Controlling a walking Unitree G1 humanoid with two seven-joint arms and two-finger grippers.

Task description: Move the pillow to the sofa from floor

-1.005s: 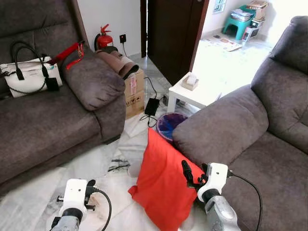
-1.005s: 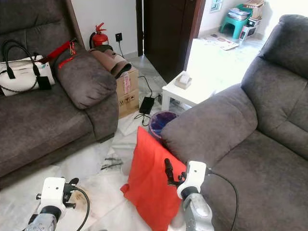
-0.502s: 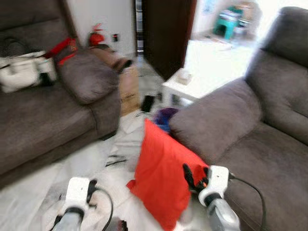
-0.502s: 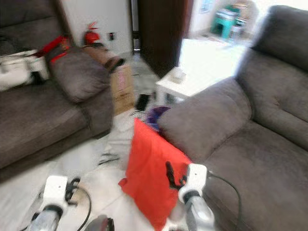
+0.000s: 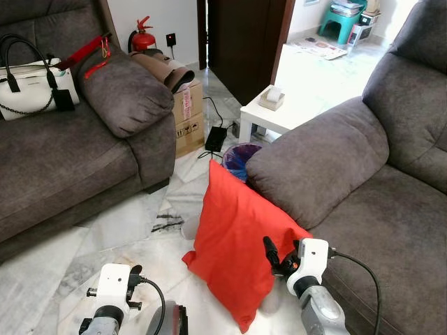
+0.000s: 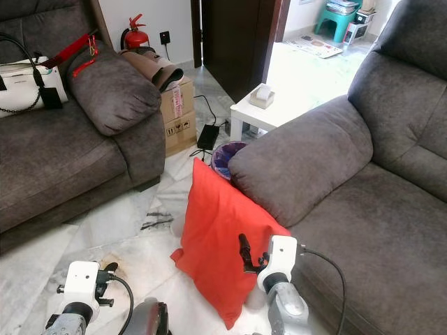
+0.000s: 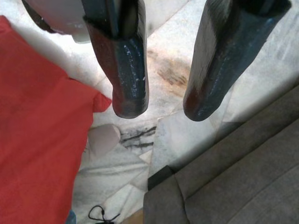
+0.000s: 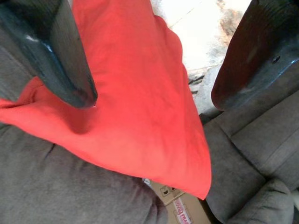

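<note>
right gripper [image 5: 271,252], fingers spread, nothing held, now nearer the pillow [image 5: 234,248] leaning on the sofa [image 5: 349,181]; grasp imminent.

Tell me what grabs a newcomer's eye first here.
The bright red square fabric pillow stands on the marble floor, leaning against the grey fabric sofa on the right. The right end effector is at the pillow's edge, fingers open. A white handbag sits on the other grey sofa, far left.
</note>
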